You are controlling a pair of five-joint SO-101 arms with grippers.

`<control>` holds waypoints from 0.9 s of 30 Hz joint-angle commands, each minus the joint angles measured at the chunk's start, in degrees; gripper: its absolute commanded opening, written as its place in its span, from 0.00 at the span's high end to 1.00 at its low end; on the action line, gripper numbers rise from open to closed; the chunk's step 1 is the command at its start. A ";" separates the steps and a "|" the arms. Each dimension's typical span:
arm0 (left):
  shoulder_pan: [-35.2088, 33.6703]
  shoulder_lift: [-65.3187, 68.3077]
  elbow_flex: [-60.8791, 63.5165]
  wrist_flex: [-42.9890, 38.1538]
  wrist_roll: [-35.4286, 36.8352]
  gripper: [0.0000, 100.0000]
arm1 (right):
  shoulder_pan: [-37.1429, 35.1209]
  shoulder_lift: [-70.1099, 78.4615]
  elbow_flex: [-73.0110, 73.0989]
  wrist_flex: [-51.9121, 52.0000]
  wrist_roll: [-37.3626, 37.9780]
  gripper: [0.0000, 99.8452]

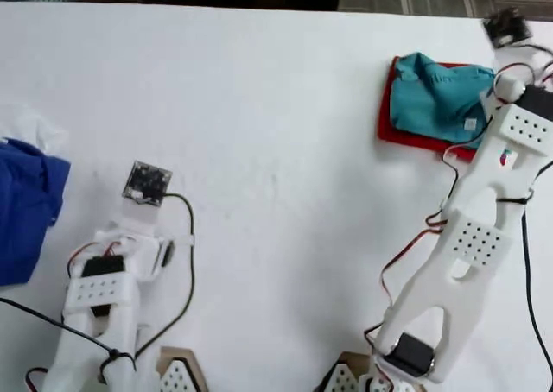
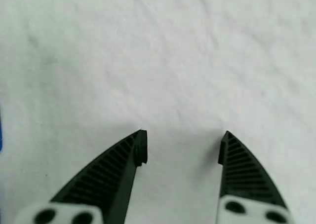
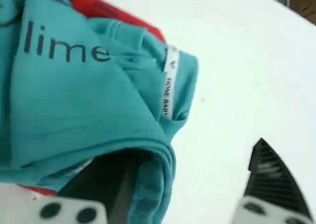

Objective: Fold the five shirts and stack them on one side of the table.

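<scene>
A folded teal shirt point(image 1: 436, 98) lies on top of a red shirt point(image 1: 415, 137) at the table's far right. In the right wrist view, the teal shirt point(image 3: 84, 100) fills roughly the left half of the picture, with a strip of the red shirt point(image 3: 123, 14) behind it. My right gripper point(image 3: 197, 177) is open at the teal shirt's near corner. One finger point(image 3: 106, 182) is tucked under the cloth edge and the other finger point(image 3: 269, 169) stands over bare table. A blue shirt point(image 1: 26, 206) lies crumpled at the left edge. My left gripper point(image 2: 182, 147) hangs open over bare table, holding nothing.
The white table point(image 1: 276, 150) stretches wide between the two arms. The left arm point(image 1: 99, 293) stands at the near left, and the right arm point(image 1: 471, 245) stretches from the near right toward the shirt stack. Cables trail beside both arms.
</scene>
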 commanded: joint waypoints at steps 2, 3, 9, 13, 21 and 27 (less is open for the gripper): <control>-0.26 -1.05 -0.13 -1.05 -0.53 0.75 | 0.92 -3.03 -6.86 -0.22 -6.15 0.67; -0.26 -1.05 -0.13 -1.05 -0.53 0.75 | 0.92 -3.03 -7.47 0.66 -6.33 0.67; -0.26 -1.05 -0.13 -1.05 -0.53 0.75 | 0.57 -2.95 -7.38 2.86 -6.33 0.67; -0.26 -1.05 -0.13 -1.05 -0.53 0.75 | 0.22 -3.30 -7.74 4.70 -6.68 0.67; -0.26 -1.05 -0.13 -1.05 -0.53 0.75 | -6.46 -4.18 -10.73 14.55 -18.64 0.98; -0.26 -1.05 -0.13 -1.05 -0.53 0.75 | -12.88 -2.51 -9.58 18.68 -18.64 0.98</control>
